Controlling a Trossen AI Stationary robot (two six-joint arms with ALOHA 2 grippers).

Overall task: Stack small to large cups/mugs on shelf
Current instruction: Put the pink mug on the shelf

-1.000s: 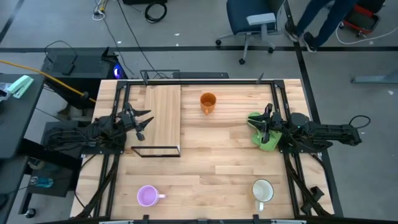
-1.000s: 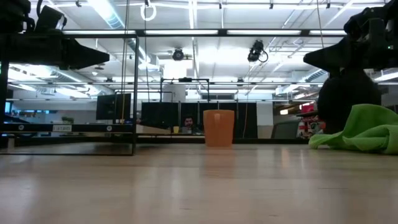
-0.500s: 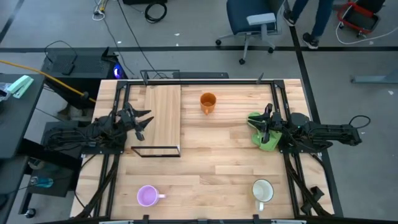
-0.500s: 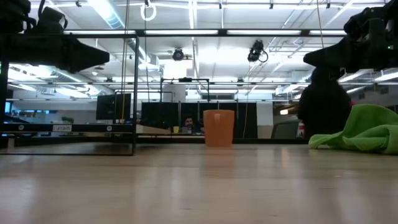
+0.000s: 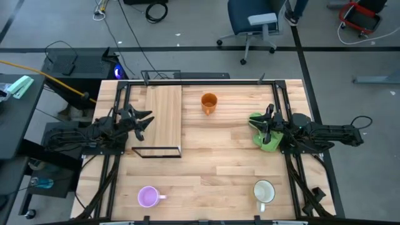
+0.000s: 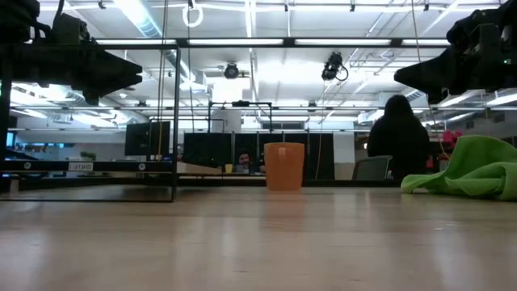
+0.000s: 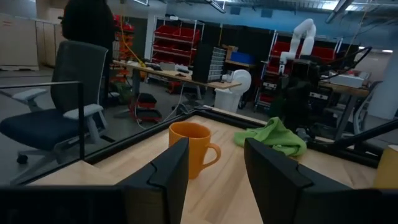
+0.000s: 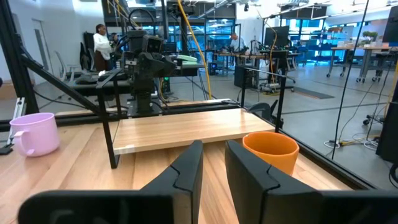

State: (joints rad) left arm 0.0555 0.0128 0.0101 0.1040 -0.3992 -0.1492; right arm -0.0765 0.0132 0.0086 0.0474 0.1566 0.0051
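On the wooden bench (image 5: 212,156) the orange mug (image 5: 209,103) stands just beside the shelf (image 5: 164,119), with the spread left hand (image 5: 143,123) and slightly parted, empty right hand (image 5: 264,126) either side.

Orange mug (image 5: 209,102), plain, no pattern. Light purple mug (image 5: 147,197), glossy and plain. White mug (image 5: 264,191) with pale, faintly greenish inside. Bright green cloth (image 5: 263,136), unpatterned. Light-wood shelf (image 5: 164,116), fine straight grain, thin black metal frame at its ends. Butcher-block counter (image 5: 212,156), blond strips in mixed pale and honey tones. Dark, near-black left pincer (image 5: 141,122) and right pincer (image 5: 265,123), matching black arms. Grey floor (image 5: 187,25) beyond, blue-grey office chair (image 5: 255,22), black cables, red shelving (image 7: 177,46) in the left wrist view.
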